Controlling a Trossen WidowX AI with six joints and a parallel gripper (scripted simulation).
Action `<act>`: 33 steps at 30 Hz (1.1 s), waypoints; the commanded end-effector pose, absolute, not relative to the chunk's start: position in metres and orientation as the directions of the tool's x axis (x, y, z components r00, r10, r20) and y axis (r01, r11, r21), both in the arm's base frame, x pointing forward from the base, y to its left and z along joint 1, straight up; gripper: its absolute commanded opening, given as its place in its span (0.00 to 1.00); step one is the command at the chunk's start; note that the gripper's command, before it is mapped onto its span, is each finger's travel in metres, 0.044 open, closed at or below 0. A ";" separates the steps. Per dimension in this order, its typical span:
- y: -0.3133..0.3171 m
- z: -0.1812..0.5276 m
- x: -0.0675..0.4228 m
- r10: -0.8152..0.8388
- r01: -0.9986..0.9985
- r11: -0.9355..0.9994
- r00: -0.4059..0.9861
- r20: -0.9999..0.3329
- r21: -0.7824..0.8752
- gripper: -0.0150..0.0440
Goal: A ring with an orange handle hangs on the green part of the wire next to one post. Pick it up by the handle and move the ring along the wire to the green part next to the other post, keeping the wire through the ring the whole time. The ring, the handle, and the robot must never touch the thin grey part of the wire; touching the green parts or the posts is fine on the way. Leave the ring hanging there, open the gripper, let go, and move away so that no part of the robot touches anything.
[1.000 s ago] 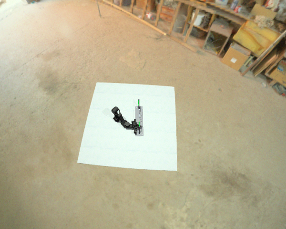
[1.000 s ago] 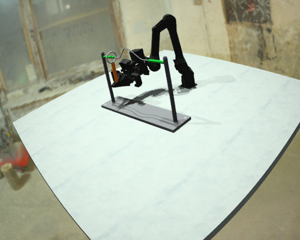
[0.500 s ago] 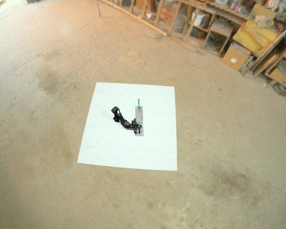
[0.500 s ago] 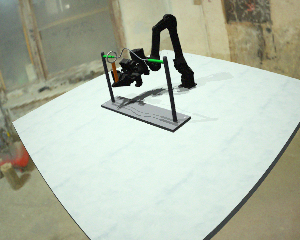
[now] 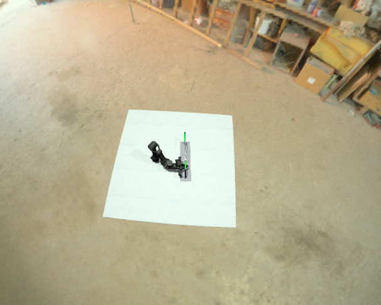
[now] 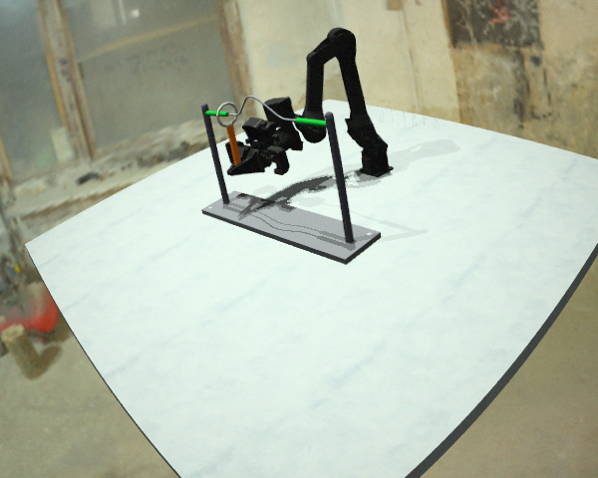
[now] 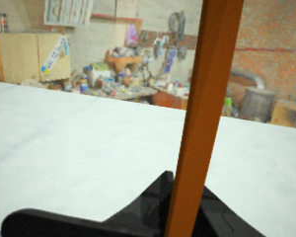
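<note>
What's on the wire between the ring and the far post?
Exterior view: short green stretch under the ring, curved grey wire, then green section to the post.

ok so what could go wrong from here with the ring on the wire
The ring sits on the green part by the left post, right beside the grey wire's steep hump; a slightly off path could make the ring brush it.

The gripper clamps the orange handle low down, so the handle may pivot and tilt the ring.

The arm hangs close behind the wire.
</note>
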State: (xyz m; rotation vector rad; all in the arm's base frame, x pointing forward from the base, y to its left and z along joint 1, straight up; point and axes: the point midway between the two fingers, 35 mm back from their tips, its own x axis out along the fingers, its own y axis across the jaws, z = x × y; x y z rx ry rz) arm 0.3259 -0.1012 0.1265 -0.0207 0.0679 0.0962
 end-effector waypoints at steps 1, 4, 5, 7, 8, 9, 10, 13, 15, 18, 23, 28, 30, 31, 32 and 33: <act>-0.096 0.127 0.325 0.092 -0.093 0.996 0.994 -0.067 -0.010 0.00; -0.093 0.127 0.325 0.092 -0.092 0.996 0.994 -0.067 -0.006 0.00; -0.092 0.127 0.325 0.092 -0.092 0.996 0.994 -0.066 -0.004 0.00; -0.089 0.127 0.324 0.091 -0.091 0.996 0.994 -0.066 0.000 0.00; -0.088 0.127 0.324 0.091 -0.091 0.996 0.994 -0.066 0.003 0.00; -0.086 0.127 0.324 0.090 -0.090 0.996 0.994 -0.066 0.006 0.00; -0.085 0.126 0.324 0.090 -0.090 0.996 0.994 -0.066 0.009 0.00; -0.080 0.126 0.324 0.088 -0.087 0.996 0.994 -0.065 0.023 0.00; -0.077 0.126 0.323 0.087 -0.085 0.996 0.994 -0.065 0.034 0.00; -0.072 0.127 0.323 0.085 -0.081 0.995 0.994 -0.064 0.052 0.00; -0.061 0.127 0.322 0.078 -0.071 0.992 0.995 -0.064 0.103 0.00; -0.051 0.128 0.320 0.073 -0.061 0.986 0.995 -0.073 0.153 0.00; -0.048 0.129 0.319 0.073 -0.058 0.984 0.994 -0.084 0.166 0.00; -0.047 0.129 0.318 0.074 -0.057 0.983 0.993 -0.091 0.173 0.00; -0.046 0.130 0.317 0.074 -0.055 0.982 0.992 -0.098 0.180 0.00; -0.044 0.130 0.316 0.075 -0.054 0.981 0.992 -0.105 0.189 0.00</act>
